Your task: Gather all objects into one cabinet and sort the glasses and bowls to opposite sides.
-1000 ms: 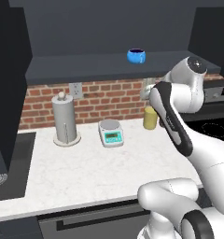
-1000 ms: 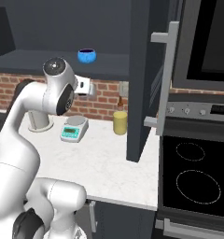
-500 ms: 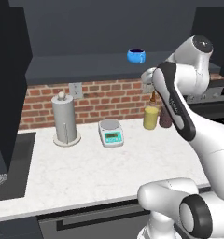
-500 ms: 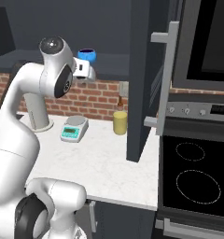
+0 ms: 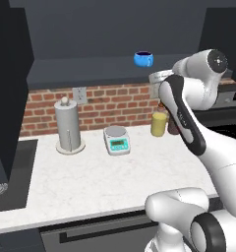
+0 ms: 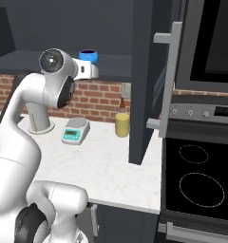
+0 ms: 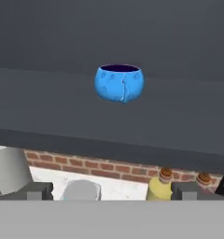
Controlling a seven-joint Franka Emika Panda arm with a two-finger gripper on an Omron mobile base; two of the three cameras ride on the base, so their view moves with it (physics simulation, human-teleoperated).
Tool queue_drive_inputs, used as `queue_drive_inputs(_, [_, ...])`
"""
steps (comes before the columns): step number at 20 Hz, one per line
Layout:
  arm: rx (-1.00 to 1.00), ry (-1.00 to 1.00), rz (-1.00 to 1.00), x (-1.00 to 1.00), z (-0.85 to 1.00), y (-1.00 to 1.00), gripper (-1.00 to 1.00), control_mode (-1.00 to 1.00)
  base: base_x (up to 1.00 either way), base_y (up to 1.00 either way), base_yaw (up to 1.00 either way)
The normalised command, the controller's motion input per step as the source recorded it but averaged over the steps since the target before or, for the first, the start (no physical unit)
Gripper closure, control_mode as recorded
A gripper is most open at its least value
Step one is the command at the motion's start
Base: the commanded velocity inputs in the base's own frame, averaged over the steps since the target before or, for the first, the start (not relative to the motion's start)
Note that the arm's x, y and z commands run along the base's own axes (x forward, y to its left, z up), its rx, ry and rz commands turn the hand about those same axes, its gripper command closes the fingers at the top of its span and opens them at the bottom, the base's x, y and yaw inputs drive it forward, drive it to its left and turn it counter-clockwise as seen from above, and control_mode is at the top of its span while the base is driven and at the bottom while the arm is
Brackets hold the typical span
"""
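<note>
On counter at left: paper towel holder, then small kitchen scale, yellow bottle by brick wall. Up on cabinet shelf, blue cup sits upright, alone. Gripper in front of cup, level with shelf, fingers spread wide, holding nothing.
</note>
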Motion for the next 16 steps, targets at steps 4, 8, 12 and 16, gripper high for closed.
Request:
queue_drive_inputs(4, [0.0,-0.02,0.0,0.29,0.19,0.0,-1.0,-1.0,0.0,0.0,0.0])
queue_drive_inputs(8, [0.0,0.0,0.0,0.29,0.28,0.0,-1.0,-1.0,0.0,0.0,0.0])
queue_drive_inputs(12, [0.0,0.03,0.0,0.25,0.41,0.0,-1.0,-1.0,0.0,0.0,0.0])
queue_drive_inputs(16, [0.0,0.06,0.0,0.25,0.39,0.0,-1.0,-1.0,0.0,0.0,0.0])
